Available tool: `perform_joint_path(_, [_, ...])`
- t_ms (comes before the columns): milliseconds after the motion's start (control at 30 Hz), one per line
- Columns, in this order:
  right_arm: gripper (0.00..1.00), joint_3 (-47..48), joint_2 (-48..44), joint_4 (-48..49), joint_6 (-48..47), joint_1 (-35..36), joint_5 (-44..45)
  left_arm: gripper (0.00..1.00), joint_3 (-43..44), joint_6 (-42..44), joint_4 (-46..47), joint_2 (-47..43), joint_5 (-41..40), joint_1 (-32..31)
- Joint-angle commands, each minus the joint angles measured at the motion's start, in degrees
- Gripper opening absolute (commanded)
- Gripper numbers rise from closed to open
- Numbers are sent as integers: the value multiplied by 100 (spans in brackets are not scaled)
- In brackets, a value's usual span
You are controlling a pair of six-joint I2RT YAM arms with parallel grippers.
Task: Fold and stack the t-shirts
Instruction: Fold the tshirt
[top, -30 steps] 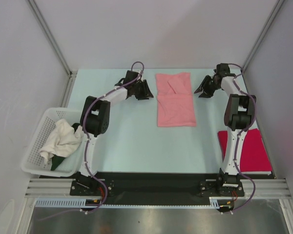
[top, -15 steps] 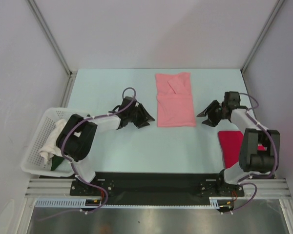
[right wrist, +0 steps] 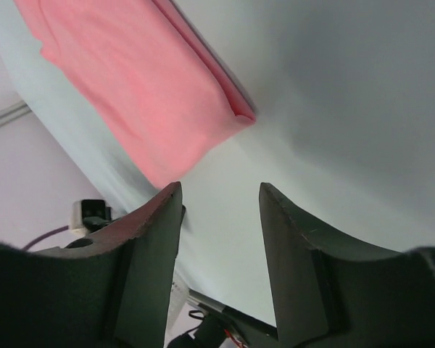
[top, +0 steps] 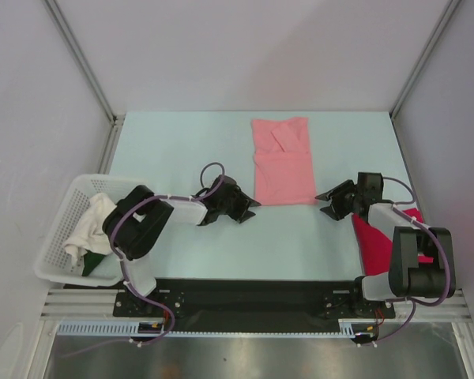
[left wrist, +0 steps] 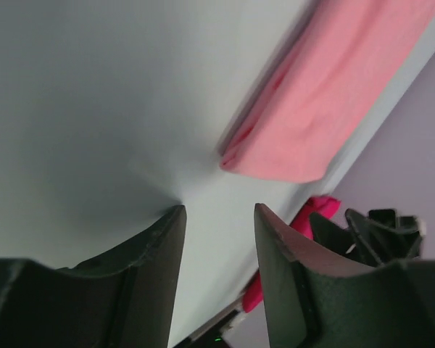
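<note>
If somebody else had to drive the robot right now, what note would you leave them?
Left gripper: open, empty, close to the table, by the near left corner of the pink t-shirt.
Right gripper: open, empty, by its near right corner.
The pink t-shirt lies mid-table, folded into a long strip.
Magenta t-shirt: flat at the near right edge, partly hidden.
Done: pink folded lengthwise.
Left: probably one more fold on the pink, then stack the two shirts.

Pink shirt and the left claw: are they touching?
Apart. In the left wrist view, bare table lies between the left gripper and the pink shirt.
</note>
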Motion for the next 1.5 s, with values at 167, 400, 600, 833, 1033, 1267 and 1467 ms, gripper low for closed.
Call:
perform_joint_path(167, [51,-254,95,802,651,46,517,49,206,-863,-256,297,-549,-81])
perform_joint_path(400, [51,-105,474,900,598,54,473,45,426,-1162,-502,500,-654,-81])
perform_joint_path(600, [50,18,588,892,589,54,420,38,444,-1347,-634,596,-707,-72])
perform_joint_path(833, [53,123,676,892,616,107,306,26,453,-1347,-537,719,-628,-2])
perform_joint_path(1033, [54,211,738,742,563,142,262,35,453,-1268,-493,746,-531,95])
perform_joint_path(1267, [54,290,852,716,581,160,315,35,400,-1286,-423,860,-400,183])
perform_joint_path(1467, [52,352,993,514,572,160,376,17,382,-1163,-115,965,-276,262])
